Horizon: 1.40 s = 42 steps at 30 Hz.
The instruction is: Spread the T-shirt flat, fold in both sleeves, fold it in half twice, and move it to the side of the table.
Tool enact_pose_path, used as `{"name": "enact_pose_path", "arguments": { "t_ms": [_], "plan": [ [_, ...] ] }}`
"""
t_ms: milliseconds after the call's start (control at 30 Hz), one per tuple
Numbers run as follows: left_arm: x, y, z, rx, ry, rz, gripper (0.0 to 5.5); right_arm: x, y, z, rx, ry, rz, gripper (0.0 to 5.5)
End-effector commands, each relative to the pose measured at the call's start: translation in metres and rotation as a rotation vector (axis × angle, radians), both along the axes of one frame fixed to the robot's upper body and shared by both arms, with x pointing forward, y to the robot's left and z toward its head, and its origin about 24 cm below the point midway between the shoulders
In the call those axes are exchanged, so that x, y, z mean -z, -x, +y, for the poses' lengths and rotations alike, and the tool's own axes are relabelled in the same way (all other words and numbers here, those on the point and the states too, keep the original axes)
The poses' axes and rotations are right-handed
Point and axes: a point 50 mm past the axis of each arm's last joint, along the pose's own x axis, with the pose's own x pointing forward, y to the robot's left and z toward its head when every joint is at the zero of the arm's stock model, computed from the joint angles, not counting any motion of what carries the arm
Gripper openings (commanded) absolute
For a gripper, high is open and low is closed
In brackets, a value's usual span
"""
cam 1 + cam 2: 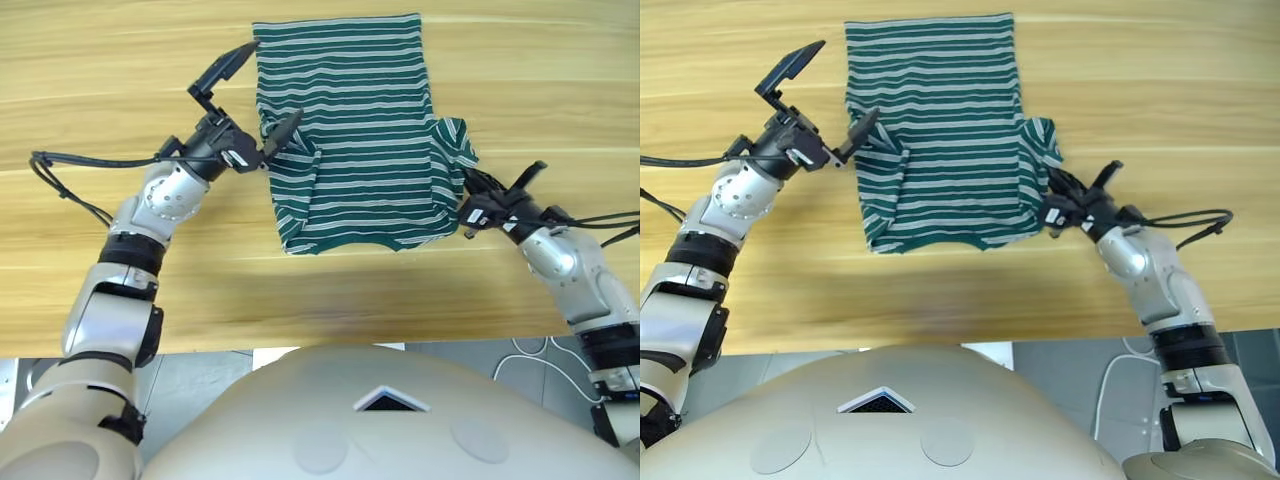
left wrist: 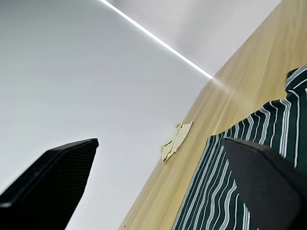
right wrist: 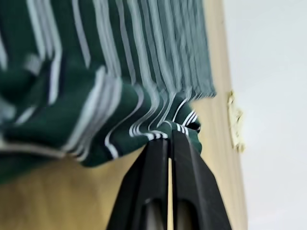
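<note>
**Workpiece position.** The T-shirt (image 1: 350, 130), dark green with thin white stripes, lies on the wooden table (image 1: 100, 60) at mid-width, closer to the far edge than to the near edge. Its straight hem points toward the far edge. The narrower, slightly curved end points toward the near edge. On the side toward the table's left edge, a flap of fabric lies turned in over the body of the garment. On the side toward the right edge, the sleeve (image 1: 455, 140) juts out from the body, rumpled and partly lifted.

**Left gripper.** The left gripper (image 1: 255, 100) is positioned at the left edge of the T-shirt. Its jaws stand wide apart. One finger (image 1: 230, 65) is raised over bare wood beside the garment. The other finger (image 1: 283, 133) lies at the turned-in flap, over the striped fabric. The left wrist view shows both fingers (image 2: 53, 182) well separated, with nothing between them.

**Right gripper.** The right gripper (image 1: 470, 208) is positioned at the right edge of the T-shirt, just below the protruding sleeve. The right wrist view shows its fingers (image 3: 144, 191) pressed together, with a bunched fold of striped fabric at their tips.

**Other items.** A pale crumpled scrap (image 2: 175, 141) lies at the far edge of the table.
</note>
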Motion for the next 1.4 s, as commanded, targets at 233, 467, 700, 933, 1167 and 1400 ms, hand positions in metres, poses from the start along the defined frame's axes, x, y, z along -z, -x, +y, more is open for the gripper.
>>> {"name": "enact_pose_path", "arguments": {
  "t_ms": [233,467,700,933,1167,1400],
  "plan": [
    [0.004,0.001,-0.001,0.004,0.003,0.017,4.84,0.001,-0.004,0.013,-0.029,-0.041,-0.027,0.03],
    [0.004,0.0,0.0,-0.007,0.007,0.022,4.84,-0.003,-0.008,0.035,-0.097,-0.103,-0.046,0.03],
    [0.007,0.002,0.0,-0.009,0.012,0.031,4.84,0.0,-0.009,0.046,-0.136,-0.126,-0.015,0.03],
    [0.008,0.003,-0.001,-0.011,0.011,0.036,4.84,0.006,-0.008,0.057,-0.167,-0.148,0.038,0.03],
    [0.009,0.004,-0.001,-0.011,0.011,0.041,4.84,0.014,-0.012,0.063,-0.164,-0.144,0.071,0.36],
    [0.01,0.004,0.0,-0.016,0.013,0.045,4.84,0.018,-0.014,0.064,-0.147,-0.154,0.094,1.49]
  ]
}}
